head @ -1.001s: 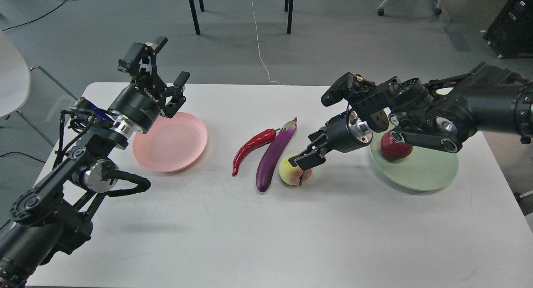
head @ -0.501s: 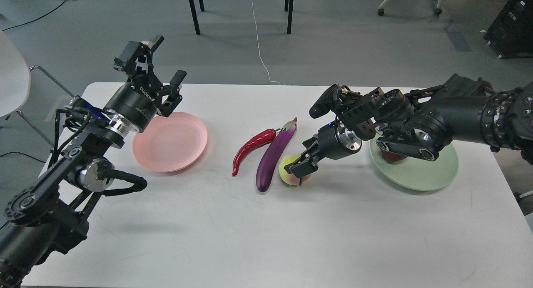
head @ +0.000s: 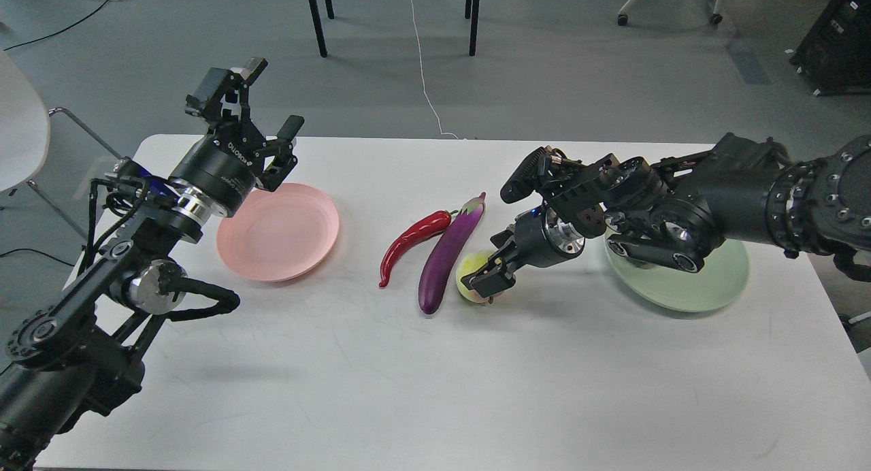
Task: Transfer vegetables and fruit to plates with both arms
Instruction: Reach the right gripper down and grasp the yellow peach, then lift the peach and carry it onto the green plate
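The red chili pepper [head: 412, 243] and the purple eggplant [head: 449, 250] lie side by side at the table's middle. The yellow-green peach [head: 468, 275] sits just right of the eggplant. My right gripper [head: 490, 273] is low over the peach, its fingers spread on either side of it, and the peach rests on the table. The pale green plate [head: 687, 290] is partly under my right arm, which hides the pomegranate. My left gripper [head: 262, 110] is open and empty, raised above the far left rim of the empty pink plate [head: 279, 233].
The white table [head: 408, 376] ends close behind the plates and at the right past the green plate. A white chair [head: 20, 124] stands off the left edge. Chair legs and cables are on the floor beyond.
My right arm has reached further left and lowered, bringing its gripper down around the peach and covering the pomegranate. My left gripper has barely moved.
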### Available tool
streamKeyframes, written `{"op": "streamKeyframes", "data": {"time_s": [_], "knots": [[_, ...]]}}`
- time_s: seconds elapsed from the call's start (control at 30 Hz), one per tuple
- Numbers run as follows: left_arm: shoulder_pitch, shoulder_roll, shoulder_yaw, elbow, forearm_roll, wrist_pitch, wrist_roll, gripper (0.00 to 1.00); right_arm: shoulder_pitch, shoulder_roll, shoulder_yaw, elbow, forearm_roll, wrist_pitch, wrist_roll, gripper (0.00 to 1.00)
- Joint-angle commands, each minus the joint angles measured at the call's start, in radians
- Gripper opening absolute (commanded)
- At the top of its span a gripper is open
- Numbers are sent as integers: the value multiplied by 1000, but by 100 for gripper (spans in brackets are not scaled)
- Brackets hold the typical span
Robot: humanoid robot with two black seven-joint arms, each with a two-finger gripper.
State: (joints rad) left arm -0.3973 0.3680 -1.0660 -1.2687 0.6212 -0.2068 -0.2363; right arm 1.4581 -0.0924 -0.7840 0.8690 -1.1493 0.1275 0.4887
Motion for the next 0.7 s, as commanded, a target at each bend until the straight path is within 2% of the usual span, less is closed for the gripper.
{"op": "streamKeyframes", "data": {"time_s": [0.0, 0.33, 0.47, 0.53, 0.67], "knots": [[0, 0, -2, 0, 0, 0, 0, 98, -8, 3, 0, -2, 0, -15, 0, 98], [0, 0, -3, 0, 0, 0, 0, 98, -27, 28, -3, -19, -4, -35, 0, 94], [0, 0, -3, 0, 0, 0, 0, 98, -25, 29, -15, -19, -6, -35, 0, 89], [0, 0, -3, 0, 0, 0, 0, 98, -25, 33, -38, -19, -6, -35, 0, 78], [2, 0, -3, -1, 0, 0, 0, 98, -22, 31, -50, -19, -6, -35, 0, 36]]}}
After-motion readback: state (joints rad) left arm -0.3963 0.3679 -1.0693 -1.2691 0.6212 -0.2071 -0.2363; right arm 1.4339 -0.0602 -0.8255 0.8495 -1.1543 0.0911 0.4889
